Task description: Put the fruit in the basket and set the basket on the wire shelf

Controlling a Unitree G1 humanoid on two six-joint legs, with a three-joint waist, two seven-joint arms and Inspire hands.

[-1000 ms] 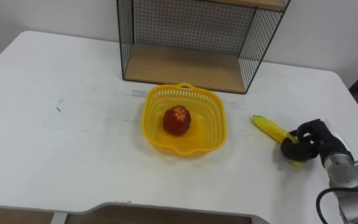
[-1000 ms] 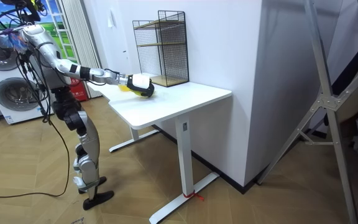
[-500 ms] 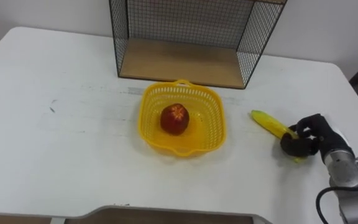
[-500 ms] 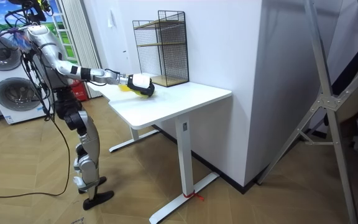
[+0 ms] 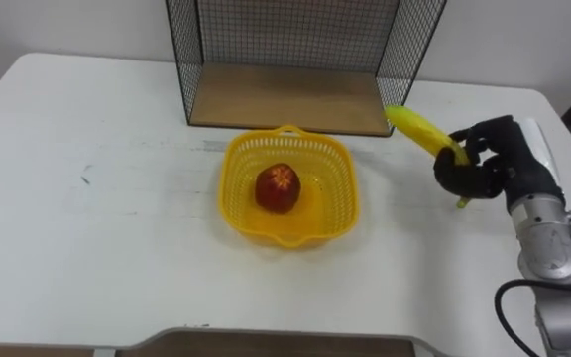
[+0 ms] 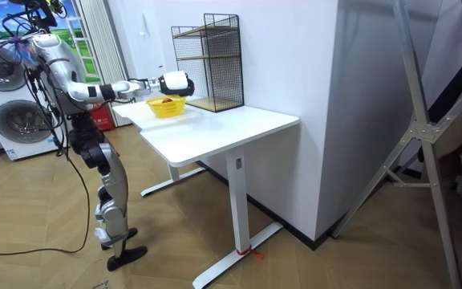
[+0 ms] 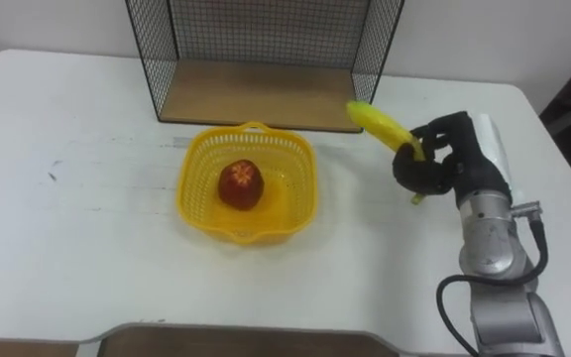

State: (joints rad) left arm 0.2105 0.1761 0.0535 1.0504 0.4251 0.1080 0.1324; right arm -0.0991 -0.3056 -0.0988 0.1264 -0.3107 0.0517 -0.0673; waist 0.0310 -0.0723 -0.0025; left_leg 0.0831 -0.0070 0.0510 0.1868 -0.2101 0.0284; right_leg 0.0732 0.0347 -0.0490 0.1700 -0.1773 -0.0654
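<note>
A yellow plastic basket point(image 5: 337, 165) point(image 7: 299, 164) sits on the white table point(image 5: 97, 228) in front of the wire shelf point(image 5: 295, 59), with a red apple point(image 5: 279, 188) point(image 7: 239, 183) inside it. My right hand point(image 5: 489, 164) point(image 7: 449, 159) is raised above the table to the right of the basket, its fingers curled round a yellow banana point(image 5: 419, 131) point(image 7: 383, 125). The banana's free end points up and left toward the shelf's right front corner. In the room view the right hand point(image 6: 175, 82) is held out above the basket point(image 6: 165, 107).
The wire shelf point(image 7: 261, 55) has black mesh walls and a wooden bottom board point(image 5: 285, 99), open toward me. The table's right edge lies close behind my right arm. In the room view, washing machines point(image 6: 10, 120) stand behind the robot.
My right hand has lifted the banana off the table and carried it up and left toward the basket. The view has tilted slightly.
</note>
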